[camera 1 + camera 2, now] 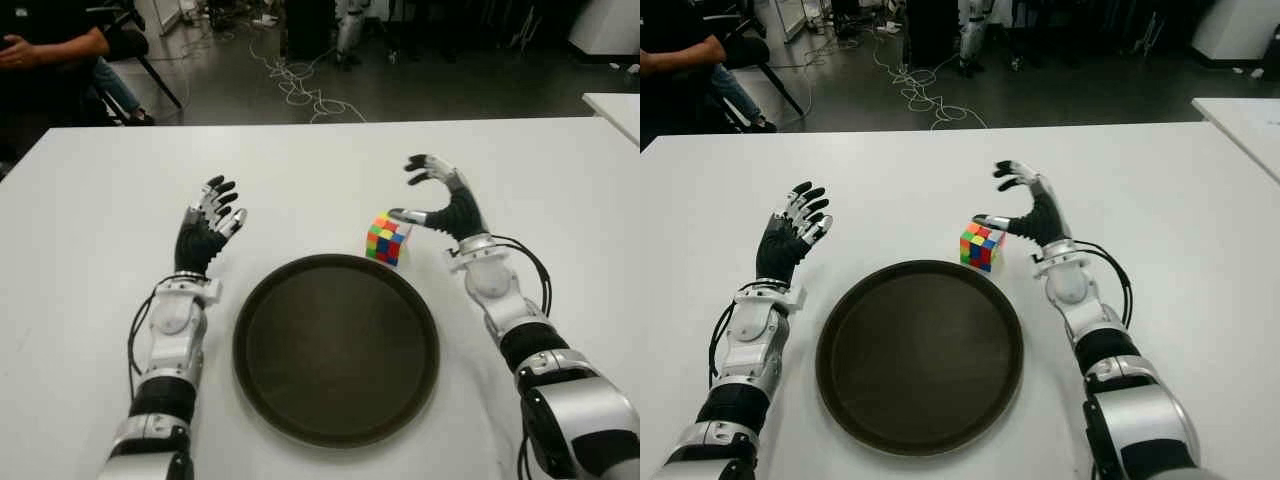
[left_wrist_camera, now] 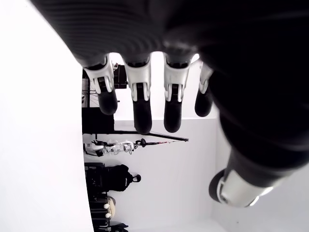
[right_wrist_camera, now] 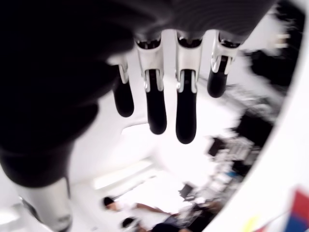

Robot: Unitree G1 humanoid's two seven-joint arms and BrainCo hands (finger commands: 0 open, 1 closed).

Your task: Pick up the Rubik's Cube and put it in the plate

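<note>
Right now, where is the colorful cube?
The cube sits on the white table, just past the dark plate's far right edge, right beside the open right hand.

table (image 1: pixel 100 200): smooth matt white | plate (image 1: pixel 335 420): dark, dull sheen | Rubik's Cube (image 1: pixel 387 239): glossy plastic

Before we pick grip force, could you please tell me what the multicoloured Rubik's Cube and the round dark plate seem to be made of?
Multicoloured Rubik's Cube: probably hard plastic, given its flat bright tiles. Round dark plate: a smooth dark-brown tray with a raised rim and dull sheen, likely plastic, perhaps coated metal.
</note>
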